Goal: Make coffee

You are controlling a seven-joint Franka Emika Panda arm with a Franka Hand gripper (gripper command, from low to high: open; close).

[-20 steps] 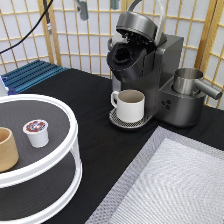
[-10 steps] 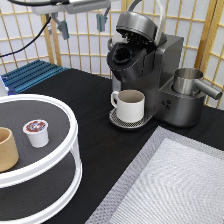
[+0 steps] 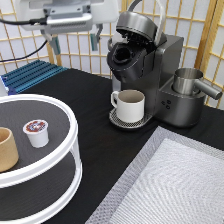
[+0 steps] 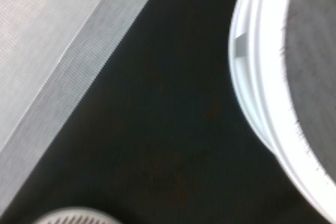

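The robot's gripper [image 3: 73, 39] is hanging high near the exterior view's top left, above the black surface [image 3: 95, 120]. Its two dark fingers [image 3: 54, 44] are standing well apart, spread open and pinching nothing.

The coffee, a small white plastic pod with a round brown-and-red foil top [image 3: 37, 132], is sitting upright on the dark upper shelf of a round white two-tier stand [image 3: 72, 131] at the exterior view's left. It is lying well below the gripper and apart from it. Just beside the pod, toward the exterior view's left and bottom, a tan handleless cup [image 3: 7, 148] is standing on the same shelf, not touching the pod.

Toward the exterior view's right, a dark grey single-serve coffee machine [image 3: 162, 82] is standing with its rounded lid [image 3: 133, 22] tilted up, so that its brewing chamber [image 3: 123, 54] is showing open. A white handled mug [image 3: 129, 105] is resting upright on the machine's round drip tray [image 3: 119, 121], under the chamber. A shiny metal pitcher with a side handle [image 3: 191, 81] is sitting on the machine's right part. A pale grey woven mat [image 3: 175, 185] is covering the exterior view's bottom right, and a blue ribbed rack [image 3: 30, 75] is lying behind the stand.

In the wrist view, the black surface [image 4: 157, 135] is running between the grey mat [image 4: 45, 60] and the stand's white rim [image 4: 259, 100].
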